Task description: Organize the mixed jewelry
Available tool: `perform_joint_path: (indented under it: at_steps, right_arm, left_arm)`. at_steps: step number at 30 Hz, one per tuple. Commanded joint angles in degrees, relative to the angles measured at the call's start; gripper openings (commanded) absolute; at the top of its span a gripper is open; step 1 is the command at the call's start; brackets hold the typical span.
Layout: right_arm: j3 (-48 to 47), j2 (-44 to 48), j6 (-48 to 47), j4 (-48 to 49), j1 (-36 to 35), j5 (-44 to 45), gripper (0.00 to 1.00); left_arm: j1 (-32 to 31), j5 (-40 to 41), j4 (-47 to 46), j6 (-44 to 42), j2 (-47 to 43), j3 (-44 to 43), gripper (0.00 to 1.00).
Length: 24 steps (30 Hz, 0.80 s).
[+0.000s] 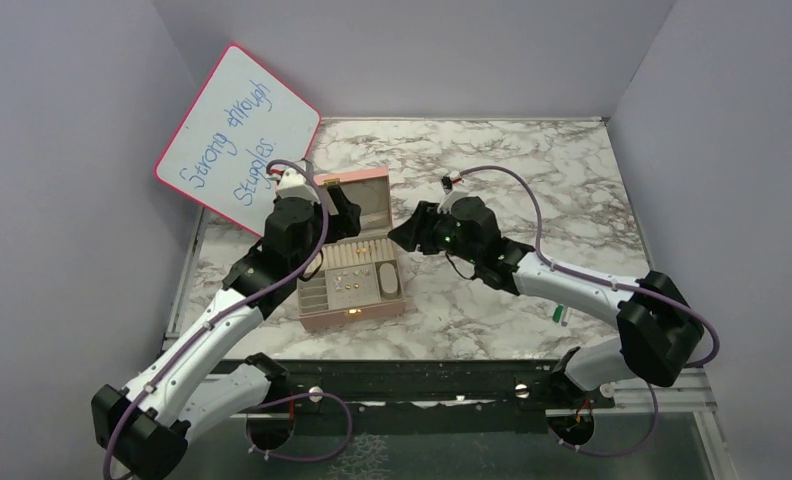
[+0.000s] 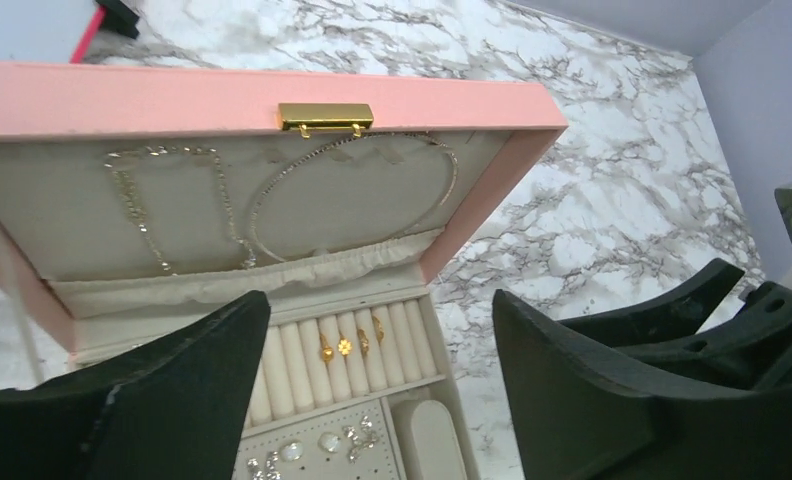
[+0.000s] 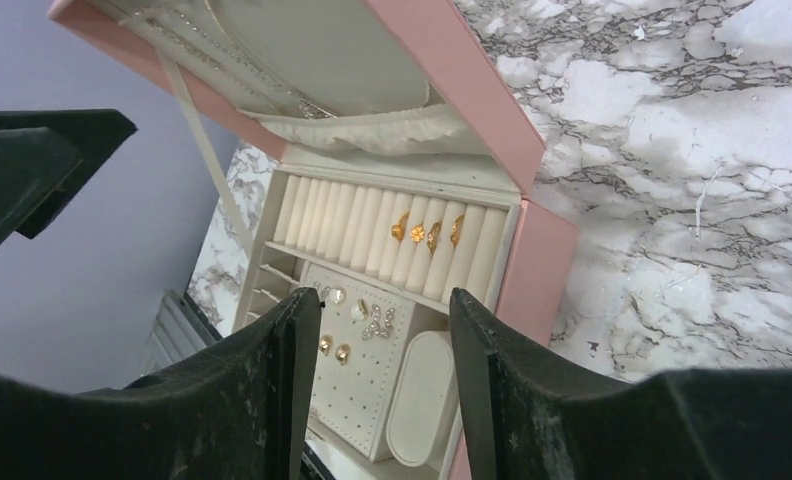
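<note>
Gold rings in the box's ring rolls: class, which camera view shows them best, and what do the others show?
The right wrist view: the gold rings appear largest there, sharp and unobstructed. The left wrist view shows them too, but smaller. In the top external view they are only small gold specks.

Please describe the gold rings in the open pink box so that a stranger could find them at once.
On the marble table stands an open pink box with a cream lining. A row of cream padded rolls runs across its base, and the gold rings sit in neighbouring slots. Unlike the studs on the dotted pad beside it, they are wedged between rolls.
</note>
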State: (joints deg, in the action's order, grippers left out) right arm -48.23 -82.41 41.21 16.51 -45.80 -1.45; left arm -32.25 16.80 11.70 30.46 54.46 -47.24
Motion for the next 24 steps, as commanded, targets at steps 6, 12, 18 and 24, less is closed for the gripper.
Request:
perform_joint_path:
  at_steps: [6, 12, 18, 24]
  right_arm:
    - [-8.8, 3.4, -1.6, -11.7, 0.2, 3.2, 0.57]
    - [-17.9, 0.2, -3.1, -11.9, 0.6, 8.9, 0.58]
    - [-33.9, -10.4, -3.6, -22.4, 0.9, 12.5, 0.58]
    - [-46.3, -20.1, -6.0, -32.4, 1.1, 11.8, 0.57]
  left_arm:
    - [0.5, 7.2, 7.2, -11.1, -2.7, -11.5, 0.94]
    - [2.0, 5.8, 5.9, -12.9, 3.3, -19.3, 0.95]
    - [6.2, 0.3, 6.3, -11.7, 8.9, -23.6, 0.95]
    - [11.3, -7.0, 7.7, -10.1, 12.4, -24.7, 0.95]
